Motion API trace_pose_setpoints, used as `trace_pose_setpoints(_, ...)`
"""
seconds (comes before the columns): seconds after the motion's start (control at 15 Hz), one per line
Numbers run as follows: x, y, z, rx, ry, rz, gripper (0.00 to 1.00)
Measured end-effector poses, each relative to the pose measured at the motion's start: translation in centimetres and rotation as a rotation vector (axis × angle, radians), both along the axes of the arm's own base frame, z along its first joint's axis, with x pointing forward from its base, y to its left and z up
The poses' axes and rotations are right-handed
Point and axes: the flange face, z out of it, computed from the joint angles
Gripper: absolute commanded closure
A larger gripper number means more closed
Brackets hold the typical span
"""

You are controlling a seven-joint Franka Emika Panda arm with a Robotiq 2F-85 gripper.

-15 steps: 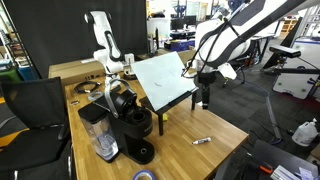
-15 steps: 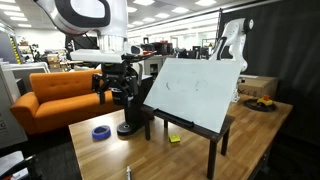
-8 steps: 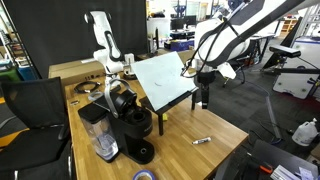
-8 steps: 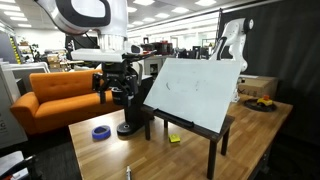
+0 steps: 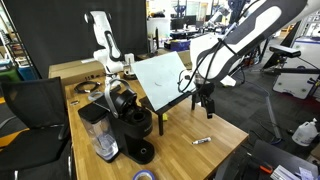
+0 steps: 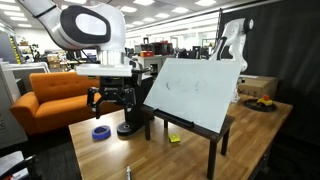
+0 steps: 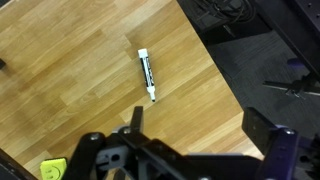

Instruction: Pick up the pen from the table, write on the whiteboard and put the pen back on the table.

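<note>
The pen (image 7: pixel 147 75), dark with a whitish section, lies flat on the wooden table (image 7: pixel 80 50), ahead of my gripper (image 7: pixel 198 125) in the wrist view. The gripper is open, and only bare wood shows between its fingers. In both exterior views the gripper (image 5: pixel 208 110) (image 6: pixel 113 104) hangs above the table. The pen (image 5: pixel 201 141) (image 6: pixel 128 172) rests near the table's front edge, below the gripper and apart from it. The tilted whiteboard (image 5: pixel 160 78) (image 6: pixel 195 90) stands on its black stand mid-table.
A black coffee machine (image 5: pixel 130 125) stands on the table beside the board, with a cardboard box (image 5: pixel 75 70) behind it. A blue tape roll (image 6: pixel 101 132) and a small yellow object (image 6: pixel 174 139) (image 7: pixel 52 170) lie on the wood. The table edge (image 7: pixel 215 75) drops off just past the pen.
The arm has swung and lowered, carrying the open gripper down toward the table area near the pen. The pen and the whiteboard have not moved.
</note>
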Motion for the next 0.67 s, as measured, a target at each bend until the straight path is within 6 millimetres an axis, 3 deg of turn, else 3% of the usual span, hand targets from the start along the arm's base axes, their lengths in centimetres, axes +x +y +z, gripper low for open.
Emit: trace_pose_setpoints(0.67, 0.3, -4.9, -6.6, -0.005, -0.027, 0.184, 0.00)
